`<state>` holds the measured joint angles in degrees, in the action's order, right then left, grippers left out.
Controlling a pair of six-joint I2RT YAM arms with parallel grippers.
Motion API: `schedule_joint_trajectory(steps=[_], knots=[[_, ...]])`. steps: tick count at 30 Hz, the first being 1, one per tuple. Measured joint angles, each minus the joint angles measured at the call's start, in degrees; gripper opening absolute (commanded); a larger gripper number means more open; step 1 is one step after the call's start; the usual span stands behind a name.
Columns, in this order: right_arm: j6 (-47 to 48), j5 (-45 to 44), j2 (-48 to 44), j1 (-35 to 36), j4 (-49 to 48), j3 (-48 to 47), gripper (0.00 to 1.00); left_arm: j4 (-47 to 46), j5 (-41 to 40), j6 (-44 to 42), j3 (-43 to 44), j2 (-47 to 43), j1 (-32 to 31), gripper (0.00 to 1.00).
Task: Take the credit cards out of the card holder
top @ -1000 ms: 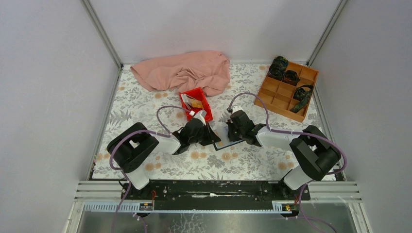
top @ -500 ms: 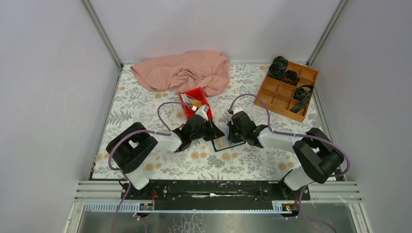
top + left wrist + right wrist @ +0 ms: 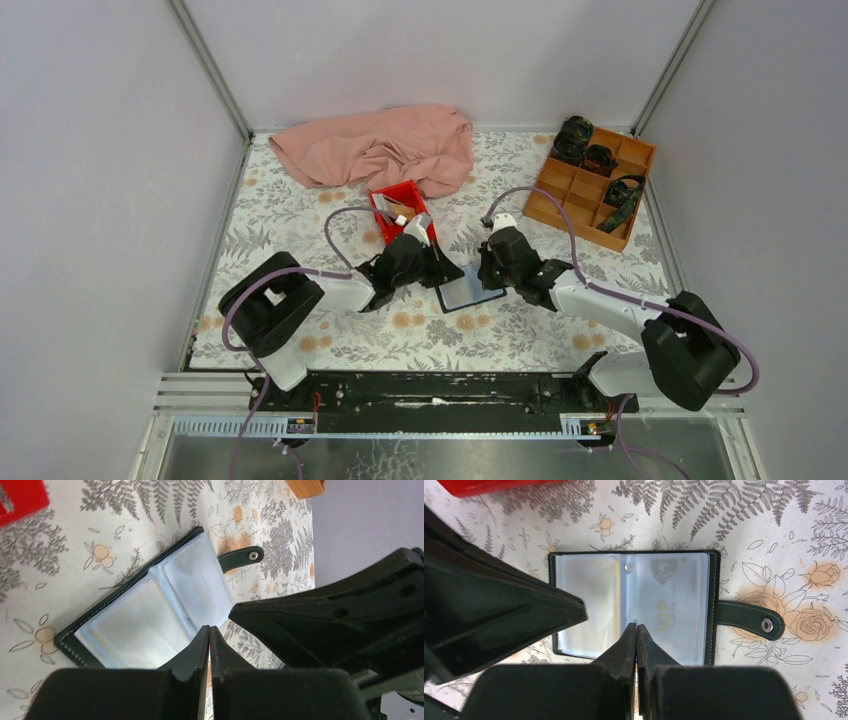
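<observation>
Card holder (image 3: 634, 587) lying open on the floral tablecloth (image 3: 520, 330), credit cards (image 3: 671, 620) behind cloudy sleeves, one marked VIP, snap strap (image 3: 749, 620) out sideways, left gripper (image 3: 209, 630) and right gripper (image 3: 636, 627) poised over it, both pinched closed on nothing, red tray (image 3: 381, 192) just beyond.

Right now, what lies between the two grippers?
The open card holder lies flat between the left gripper and the right gripper; the top external view shows it.
</observation>
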<state>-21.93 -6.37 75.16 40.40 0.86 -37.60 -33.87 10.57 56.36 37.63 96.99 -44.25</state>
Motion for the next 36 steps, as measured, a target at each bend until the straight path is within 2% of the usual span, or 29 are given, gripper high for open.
schedule_joint_trajectory(steps=[14,36], knots=[[0.1,5.7,7.1,0.0,-1.7,0.0,0.0,0.2,-3.3,-0.1,-11.4,-9.3,0.8,0.07],[0.2,9.7,10.5,0.0,-3.1,-1.0,0.0,0.0,-3.5,0.0,-12.9,-9.3,1.3,0.08]])
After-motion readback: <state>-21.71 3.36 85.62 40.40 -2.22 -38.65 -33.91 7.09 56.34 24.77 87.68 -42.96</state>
